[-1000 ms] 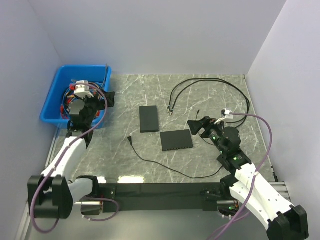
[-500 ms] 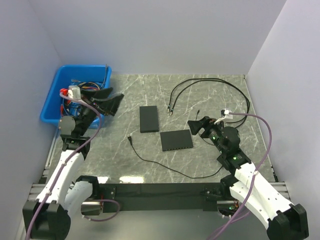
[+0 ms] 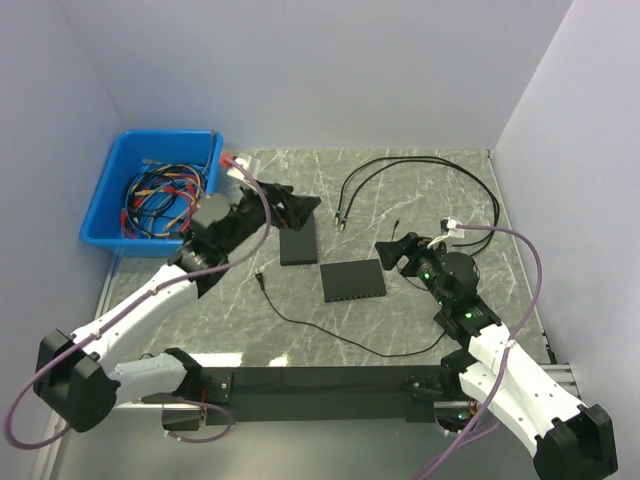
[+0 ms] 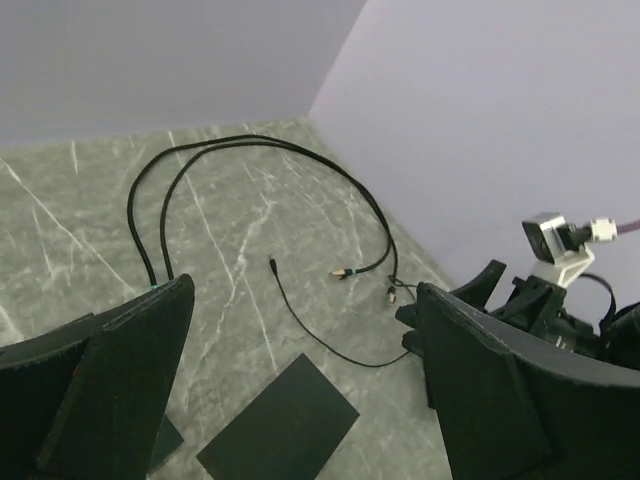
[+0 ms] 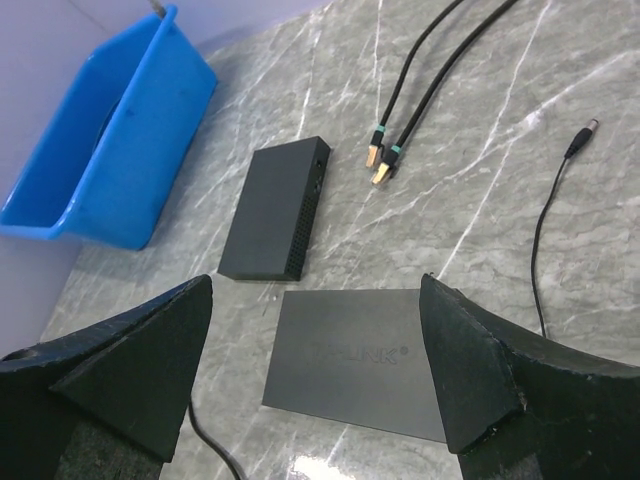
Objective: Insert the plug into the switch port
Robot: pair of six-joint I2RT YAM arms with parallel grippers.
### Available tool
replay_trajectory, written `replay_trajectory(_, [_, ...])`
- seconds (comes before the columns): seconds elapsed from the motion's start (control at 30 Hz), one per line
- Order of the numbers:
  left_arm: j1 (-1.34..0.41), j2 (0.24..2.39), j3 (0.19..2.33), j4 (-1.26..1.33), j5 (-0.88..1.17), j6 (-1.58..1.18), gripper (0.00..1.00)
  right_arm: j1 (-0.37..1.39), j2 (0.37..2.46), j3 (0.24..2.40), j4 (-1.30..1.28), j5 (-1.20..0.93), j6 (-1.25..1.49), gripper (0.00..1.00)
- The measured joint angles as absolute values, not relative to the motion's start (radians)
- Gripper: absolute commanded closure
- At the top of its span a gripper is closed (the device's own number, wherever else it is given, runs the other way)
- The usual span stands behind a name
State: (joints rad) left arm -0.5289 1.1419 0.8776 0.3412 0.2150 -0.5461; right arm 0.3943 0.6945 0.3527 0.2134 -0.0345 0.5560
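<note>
L gripper (image 3: 298, 203): jaws wide apart, nothing betw. them, hovering about the far end of the small switch (image 5: 272, 212), prob. heading for the switch. R gripper (image 3: 390, 250) is also spread and empty, just beside the flat TP-Link box (image 5: 358, 362), maybe to steady it. The plugs (image 5: 381, 166) lie on the table (image 3: 440, 190) near the switch, not yet picked.

Bright even light, soft shadows, sharp focus, faint tabletop glare.

The left arm (image 3: 150, 300) and right arm (image 3: 512, 372) have white shells with black joints. A mauve cable (image 3: 541, 275) loops along each. Green lights (image 3: 467, 320) glow on the right one. The fingers (image 5: 120, 365) are matte black wedges.
</note>
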Motion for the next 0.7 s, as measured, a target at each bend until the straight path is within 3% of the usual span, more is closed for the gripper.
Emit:
replay_trajectory(0.1, [-0.613, 1.106, 0.846, 0.363, 0.099, -0.467, 0.01, 0.395, 0.706, 0.353, 0.212, -0.034, 0.556, 0.11])
replay_trajectory(0.23, [-0.584, 1.113, 0.804, 0.362, 0.039, -0.469, 0.01, 0.4, 0.712, 0.353, 0.201, -0.027, 0.556, 0.11])
replay_trajectory(0.7, [-0.603, 1.736, 1.282, -0.092, -0.331, -0.465, 0.0, 0.408, 0.724, 0.353, 0.175, 0.003, 0.549, 0.11])
